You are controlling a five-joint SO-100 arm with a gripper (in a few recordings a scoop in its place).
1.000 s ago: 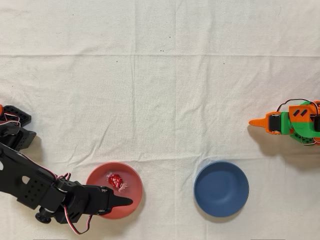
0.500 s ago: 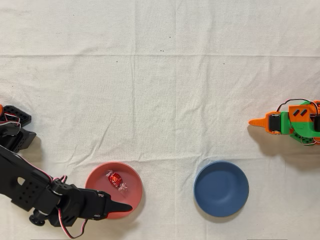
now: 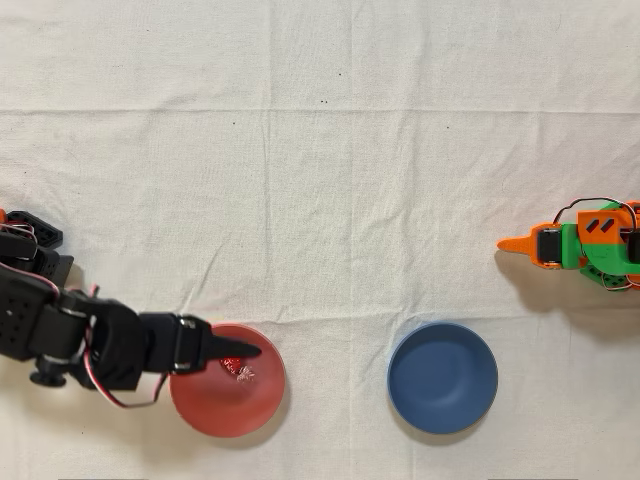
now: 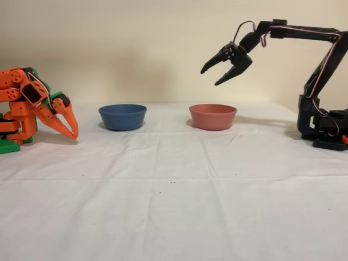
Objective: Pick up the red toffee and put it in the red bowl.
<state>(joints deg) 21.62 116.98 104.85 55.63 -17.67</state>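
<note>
The small shiny red toffee (image 3: 235, 366) lies inside the round salmon-red plastic bowl (image 3: 232, 408) (not the blue one). The black gripper (image 4: 213, 75) hangs above, fingers apart, holding nothing.

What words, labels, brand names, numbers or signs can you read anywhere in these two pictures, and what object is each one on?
None: no readable text on the red bowl, the blue bowl, the red toffee, the black arm's claw, the idle orange arm or the white cloth.
</note>
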